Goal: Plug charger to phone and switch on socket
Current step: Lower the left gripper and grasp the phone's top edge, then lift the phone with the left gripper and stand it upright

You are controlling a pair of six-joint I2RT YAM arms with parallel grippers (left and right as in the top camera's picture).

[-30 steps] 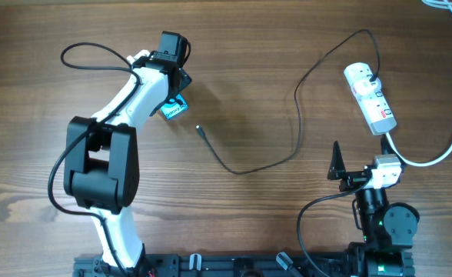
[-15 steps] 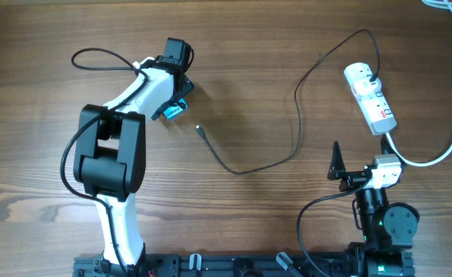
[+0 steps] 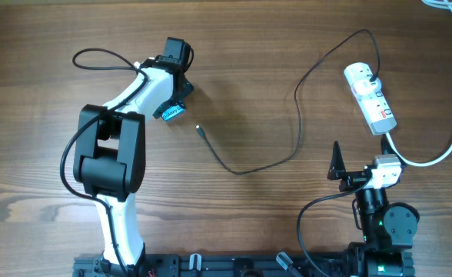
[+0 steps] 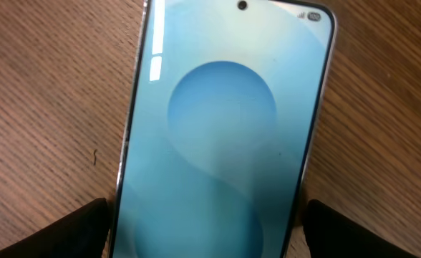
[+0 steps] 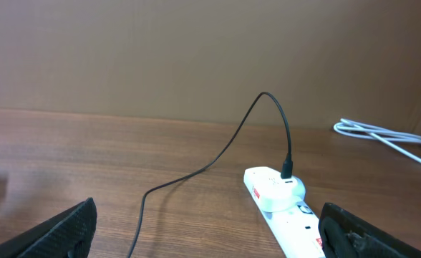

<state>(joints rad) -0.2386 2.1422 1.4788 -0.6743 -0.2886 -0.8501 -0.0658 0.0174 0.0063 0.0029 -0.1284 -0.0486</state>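
Note:
The phone (image 3: 172, 112) lies flat on the wood table at the upper left, mostly under my left gripper (image 3: 178, 98). In the left wrist view its teal-and-white screen (image 4: 218, 129) fills the frame, and my left gripper (image 4: 207, 233) has a finger against each long edge. The charger cable (image 3: 264, 165) runs from its free connector (image 3: 198, 128), just right of the phone, to a black plug (image 3: 374, 78) seated in the white socket strip (image 3: 370, 98). My right gripper (image 3: 338, 163) is open and empty, below and left of the socket (image 5: 282, 204).
The strip's thick white cord (image 3: 433, 158) curves off to the right edge. A second white cable (image 3: 450, 12) lies at the top right corner and shows in the right wrist view (image 5: 382, 132). The black cable (image 5: 196, 172) loops across the table's middle.
My left arm shifted and swung over the phone, covering more of it; it has come down a little in the last half second. The right arm, cable and socket have not moved.

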